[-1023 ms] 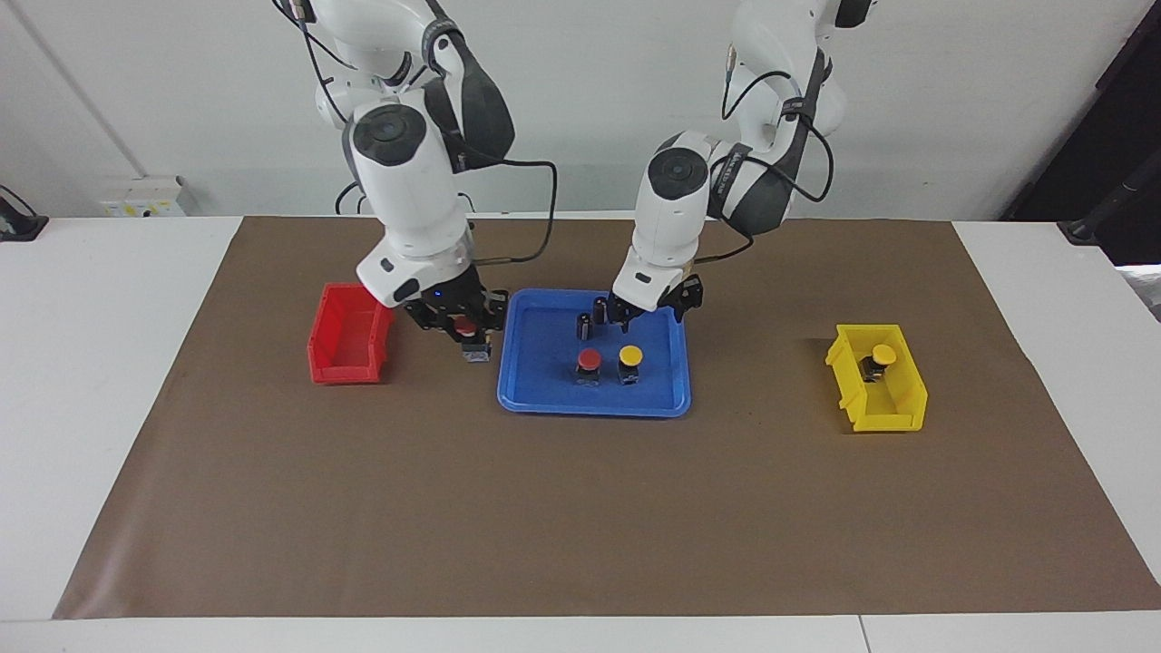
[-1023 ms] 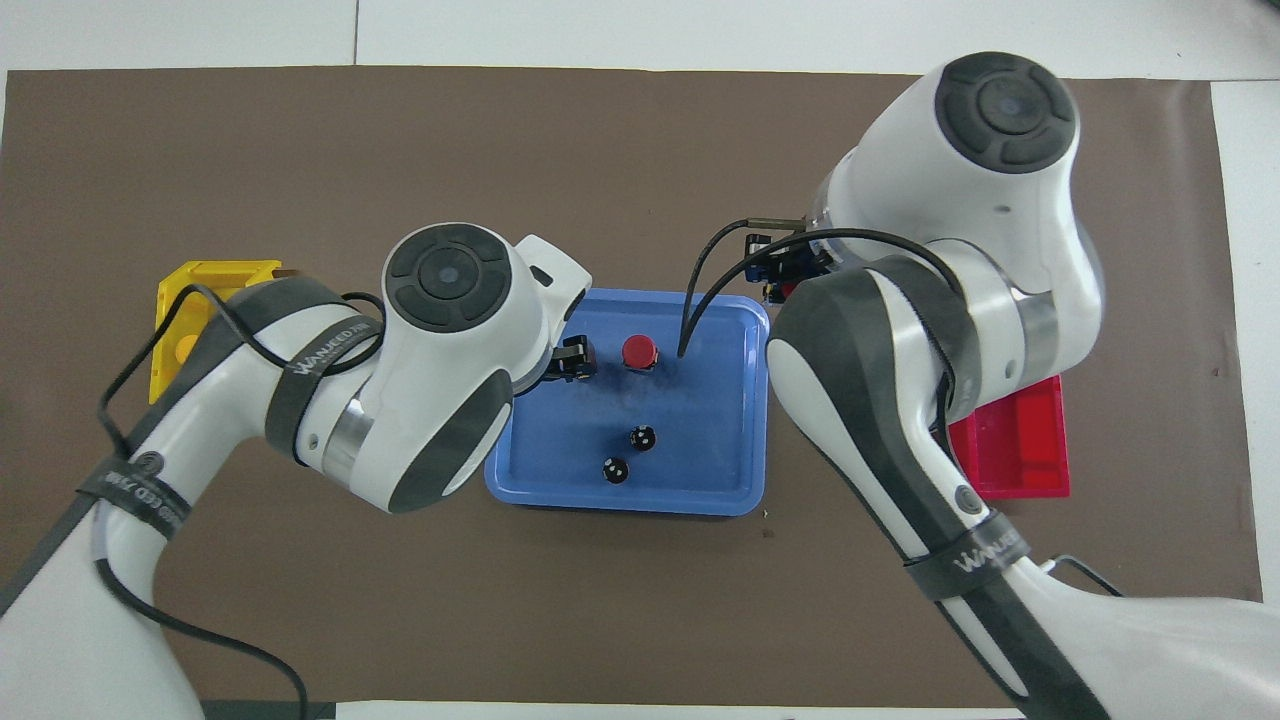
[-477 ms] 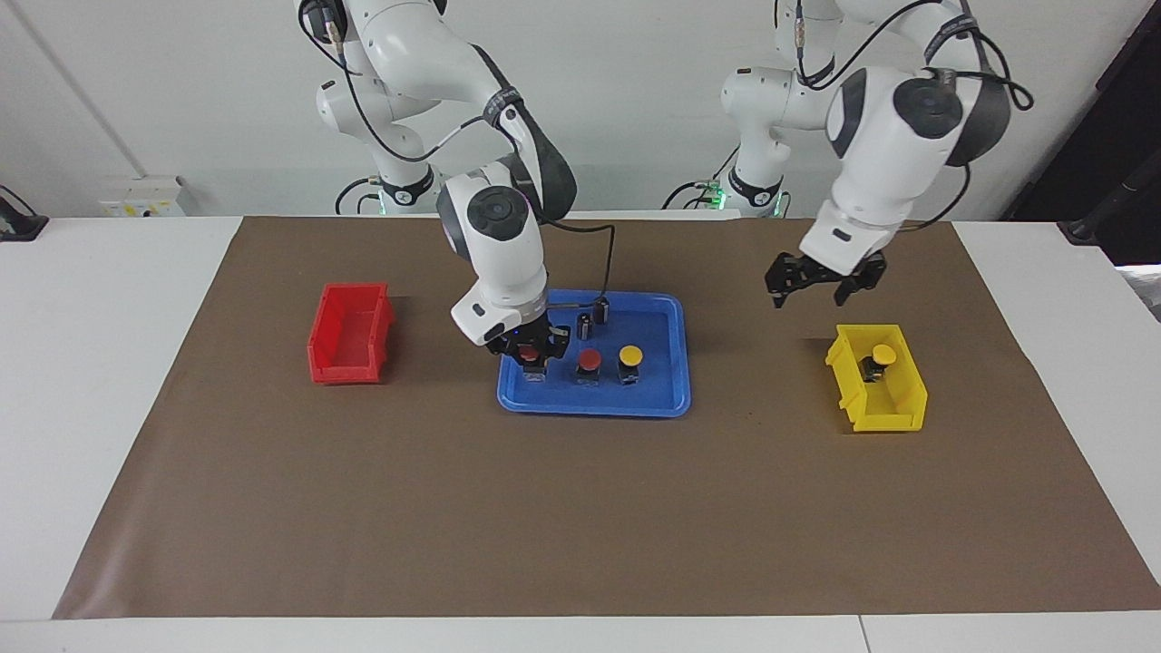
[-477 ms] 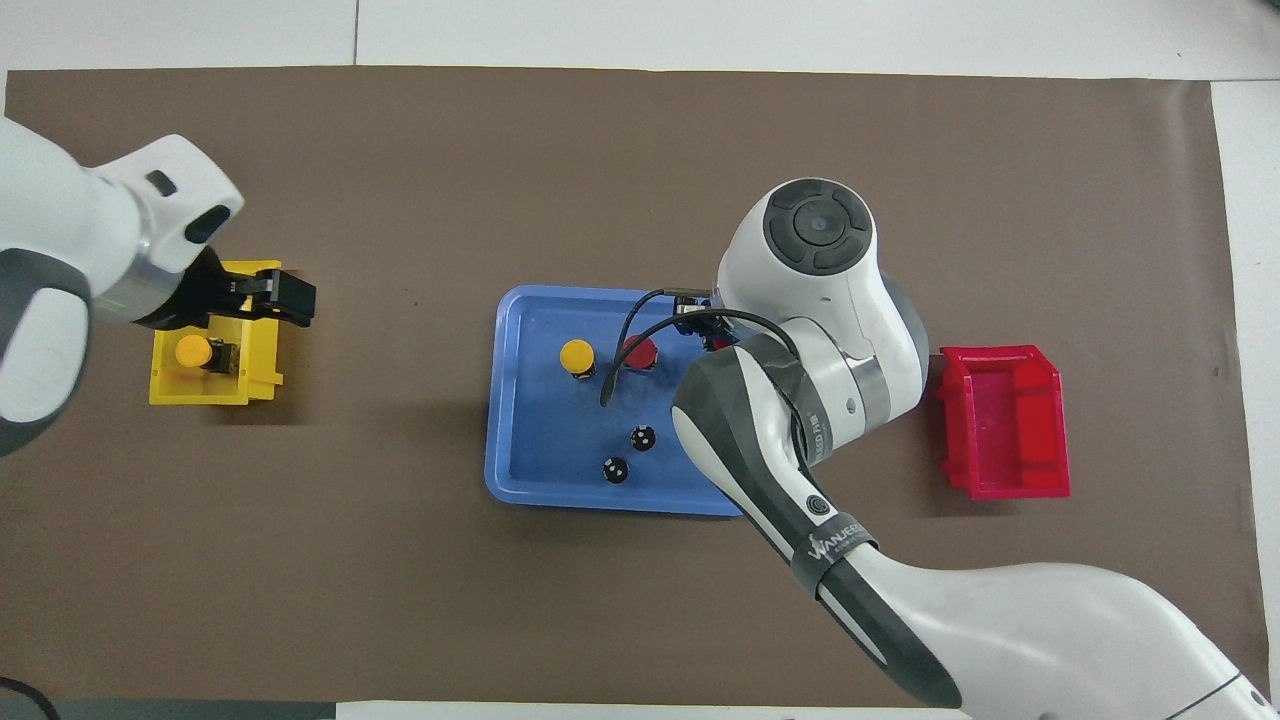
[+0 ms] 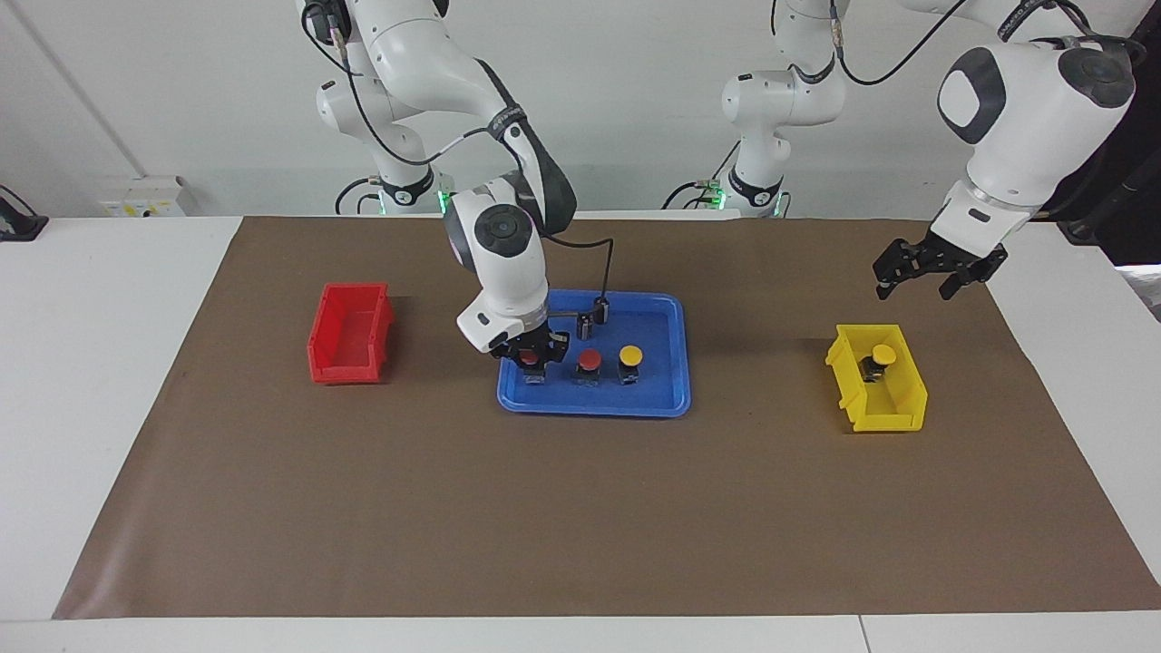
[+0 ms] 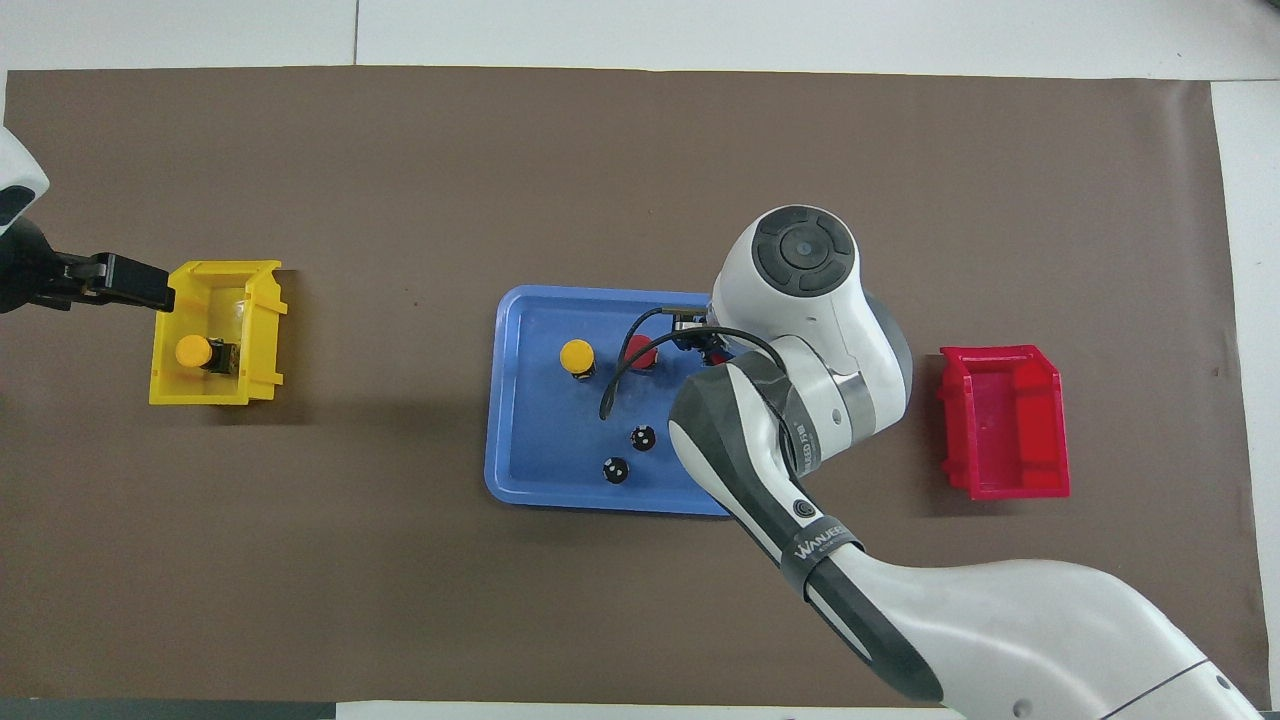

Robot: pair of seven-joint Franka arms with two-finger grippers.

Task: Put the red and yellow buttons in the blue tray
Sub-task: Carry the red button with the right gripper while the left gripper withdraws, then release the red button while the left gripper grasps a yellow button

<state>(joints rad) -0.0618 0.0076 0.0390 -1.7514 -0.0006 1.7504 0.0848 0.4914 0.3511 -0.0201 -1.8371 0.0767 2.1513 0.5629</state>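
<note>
Brown surface [image 5: 453,508] mid-area holds the tray [image 5: 667,399], where the right claw [image 5: 532,355] grips a red button [image 5: 530,359] low, risking tipping it on release, while the left claw [image 5: 939,275] hangs open above the yellow bin [image 5: 875,413] and its button [image 5: 882,355].

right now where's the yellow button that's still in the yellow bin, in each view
Facing view: the yellow button sits in the yellow bin at the picture's right, below the raised left gripper.
Overhead view: the same yellow button is in the yellow bin at the picture's left.
Shared landmark: the blue tray at the table's middle; the bin lies toward the left arm's end.
</note>
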